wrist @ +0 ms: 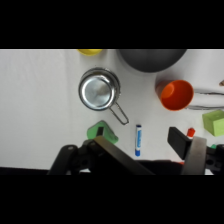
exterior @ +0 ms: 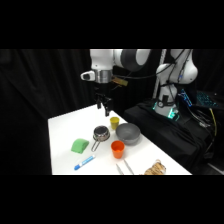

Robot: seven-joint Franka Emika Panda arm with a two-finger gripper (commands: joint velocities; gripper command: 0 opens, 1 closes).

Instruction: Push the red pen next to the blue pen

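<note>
The blue pen (exterior: pixel 84 163) (wrist: pixel 138 140) lies on the white table (exterior: pixel 65 130) near its front edge, just in front of a green sponge (exterior: pixel 79 146) (wrist: pixel 101 131). Of the red pen (wrist: pixel 190 132) only a small red end shows in the wrist view, beside the right finger; the rest is hidden, and the side view does not show it. My gripper (exterior: pixel 104 107) (wrist: pixel 145 147) hangs high over the far part of the table, well above the objects. It is open and holds nothing.
A small steel pot (exterior: pixel 100 134) (wrist: pixel 99 90) stands mid-table, with a yellow cup (exterior: pixel 114 122), a grey bowl (exterior: pixel 128 133) (wrist: pixel 150 57) and an orange cup (exterior: pixel 117 149) (wrist: pixel 176 95) around it. Pale tongs (exterior: pixel 125 167) lie at the front. A second green block (wrist: pixel 215 122) shows at the wrist view's right edge.
</note>
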